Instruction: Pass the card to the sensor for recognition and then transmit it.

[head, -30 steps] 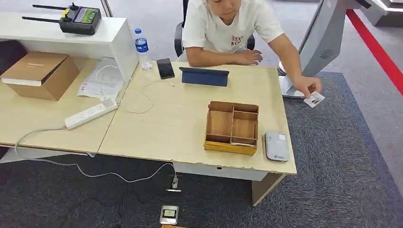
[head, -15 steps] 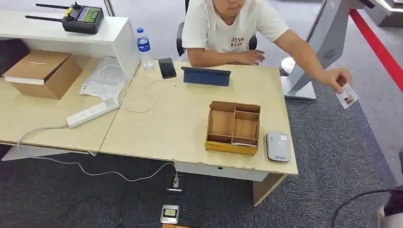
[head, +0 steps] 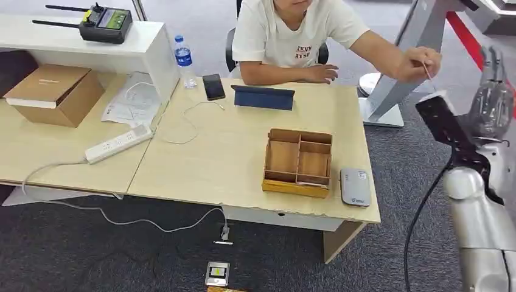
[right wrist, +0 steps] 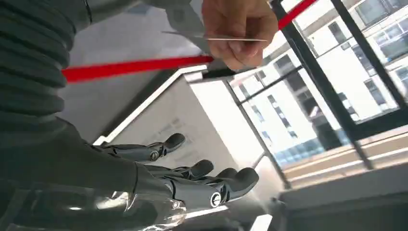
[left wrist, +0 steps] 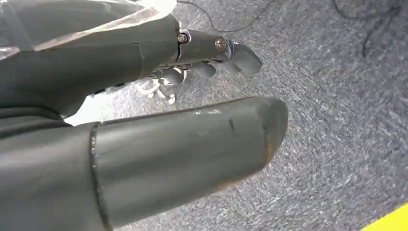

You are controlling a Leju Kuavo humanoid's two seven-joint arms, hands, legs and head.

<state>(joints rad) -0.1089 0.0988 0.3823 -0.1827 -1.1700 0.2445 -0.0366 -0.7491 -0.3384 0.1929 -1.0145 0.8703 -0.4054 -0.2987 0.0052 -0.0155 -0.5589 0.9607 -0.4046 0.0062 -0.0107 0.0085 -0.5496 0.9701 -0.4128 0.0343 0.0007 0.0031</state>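
I see my right hand [head: 490, 100] raised off the counter's [head: 243, 152] right edge, fingers [right wrist: 211, 185] spread and holding nothing. The card [head: 428, 77] is pinched edge-on in the person's hand [head: 420, 62], just beside my right hand and apart from it. My left hand [left wrist: 144, 120] hangs over grey carpet with its fingers apart, nothing in it. The grey sensor [head: 355, 187] lies at the counter's near right corner, just beside the wooden tray [head: 297, 162].
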